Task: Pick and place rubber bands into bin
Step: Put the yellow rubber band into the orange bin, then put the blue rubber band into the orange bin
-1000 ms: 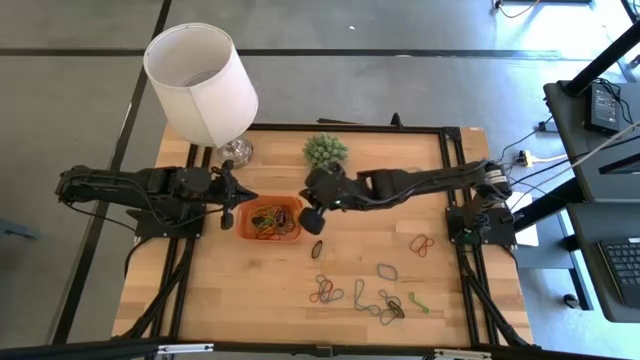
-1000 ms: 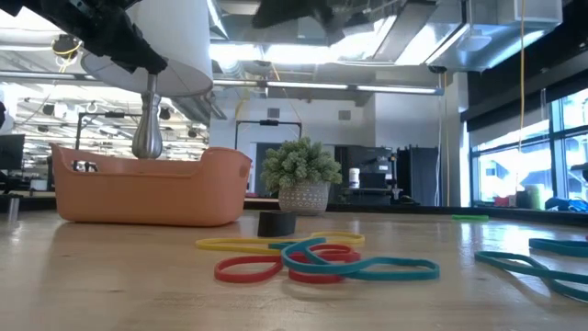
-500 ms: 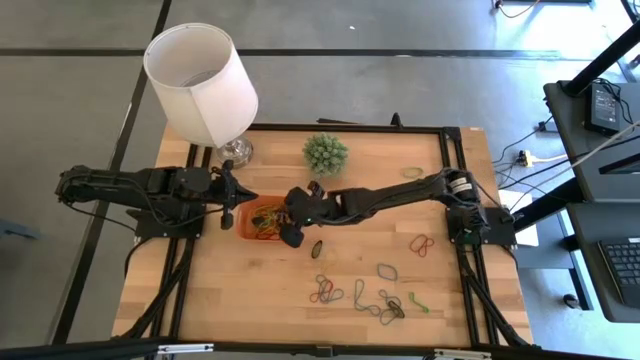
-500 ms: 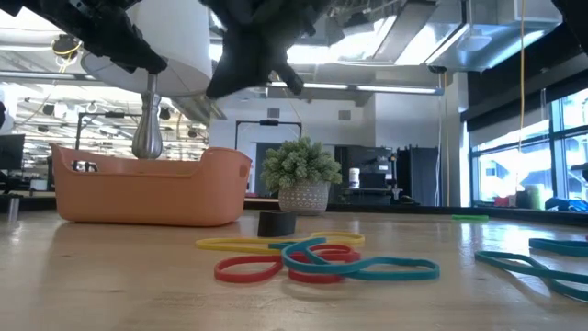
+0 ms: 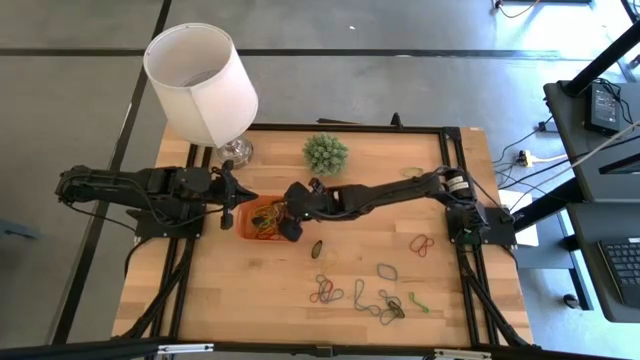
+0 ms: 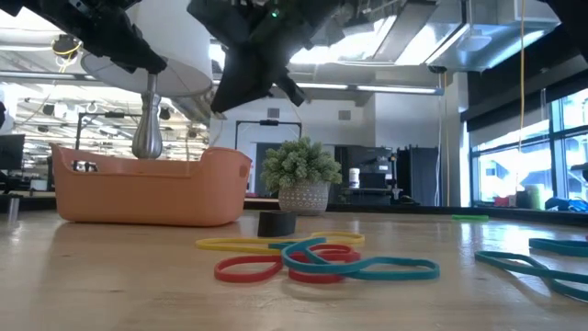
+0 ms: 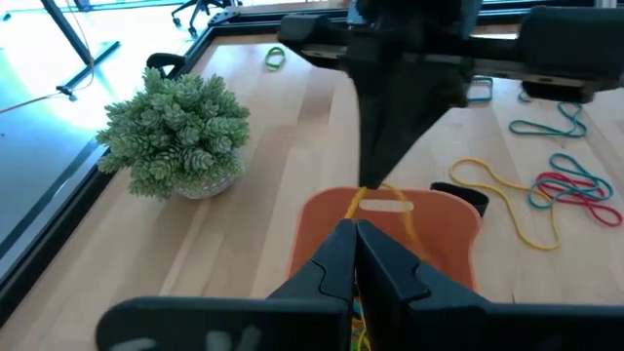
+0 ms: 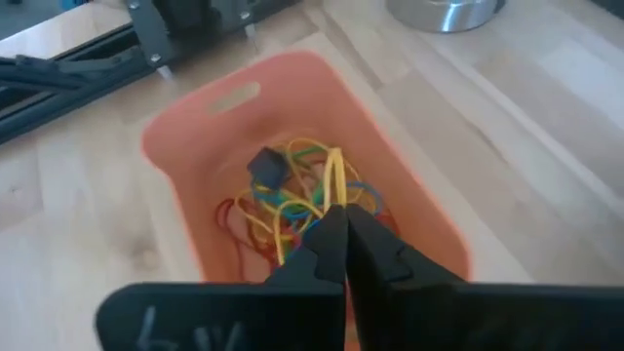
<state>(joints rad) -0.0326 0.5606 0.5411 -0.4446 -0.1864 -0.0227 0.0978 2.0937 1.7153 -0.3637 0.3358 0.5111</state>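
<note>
The table (image 5: 250,300) carries the lamp (image 5: 202,80) at its far left corner. The orange bin (image 5: 244,222) sits left of centre. Above it, the right gripper (image 5: 286,226) pinches a yellow band (image 8: 336,174). The left gripper (image 5: 240,196), fingers together and empty, waits beside the bin. Loose bands (image 5: 370,297) lie toward the near right.

The bin (image 5: 262,219) sits on the bench (image 5: 200,300) before the lamp (image 5: 201,83), loose rubber bands (image 5: 372,292) lying to its right (more inside).

White lampshade (image 5: 200,72) on silver lamp base (image 5: 236,150), far-left corner of wooden desk (image 5: 250,290). Small potted plant (image 5: 325,152) near far edge, beside lamp. Keyboard (image 5: 622,270) on dark side table at right.
</note>
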